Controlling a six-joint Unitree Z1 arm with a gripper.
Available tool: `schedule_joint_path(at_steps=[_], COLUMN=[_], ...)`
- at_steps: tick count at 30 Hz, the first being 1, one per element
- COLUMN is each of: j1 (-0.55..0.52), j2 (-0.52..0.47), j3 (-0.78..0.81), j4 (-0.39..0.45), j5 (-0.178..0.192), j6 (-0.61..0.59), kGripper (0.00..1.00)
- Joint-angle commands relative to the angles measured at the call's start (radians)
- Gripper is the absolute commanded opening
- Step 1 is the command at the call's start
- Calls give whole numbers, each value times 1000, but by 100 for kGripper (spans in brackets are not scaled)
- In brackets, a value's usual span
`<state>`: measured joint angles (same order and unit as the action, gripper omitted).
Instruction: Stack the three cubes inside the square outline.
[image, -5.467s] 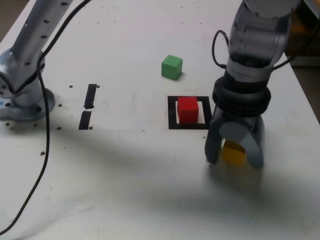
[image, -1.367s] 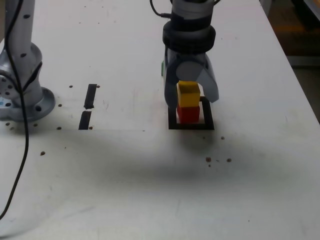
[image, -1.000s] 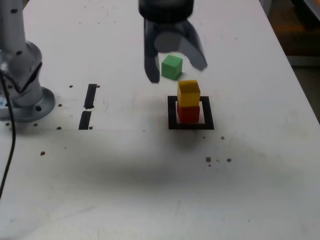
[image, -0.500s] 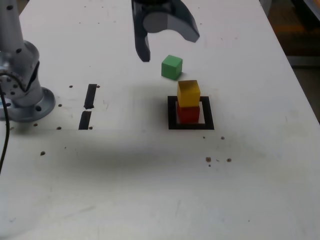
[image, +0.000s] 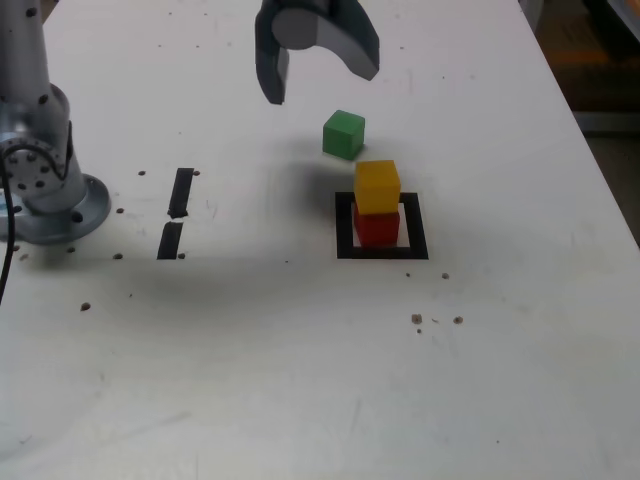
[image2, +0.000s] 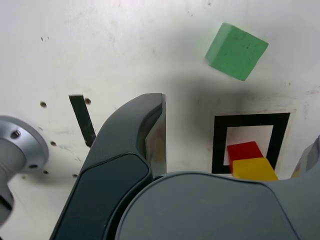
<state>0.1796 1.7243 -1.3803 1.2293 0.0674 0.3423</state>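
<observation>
Three matte, sharp-edged cubes are seen: a yellow cube (image: 377, 186) is stacked on a red cube (image: 377, 226) inside the black tape square outline (image: 345, 226); a green cube (image: 344, 134) lies apart on the smooth white table (image: 300, 380); the grey gripper (image: 318, 77) is held wide open above, empty; two short tape strips (image: 181, 192) and the arm's metal base (image: 45, 190) are seen at the exterior view's left.

White speckled table (image: 300, 380), evenly lit
</observation>
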Motion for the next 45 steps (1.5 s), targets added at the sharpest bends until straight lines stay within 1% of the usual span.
schedule_joint_path(at_steps=[1,6,9,21,24,34,36,42,45], j1=[8,23,33,74,79,81,85,102,102], j2=[13,46,75,165,177,211,216,236,246], j3=[-8,-23,-37,-53,-49,-16,-7,30,41], j4=[-4,-9,-14,-31,-42,-96,-111,-177,-196], j5=[5,16,28,88,96,92,86,53,50], j6=[52,161,211,301,313,325,330,358,363], kGripper=[100,100,100,100,99,99,99,99,98])
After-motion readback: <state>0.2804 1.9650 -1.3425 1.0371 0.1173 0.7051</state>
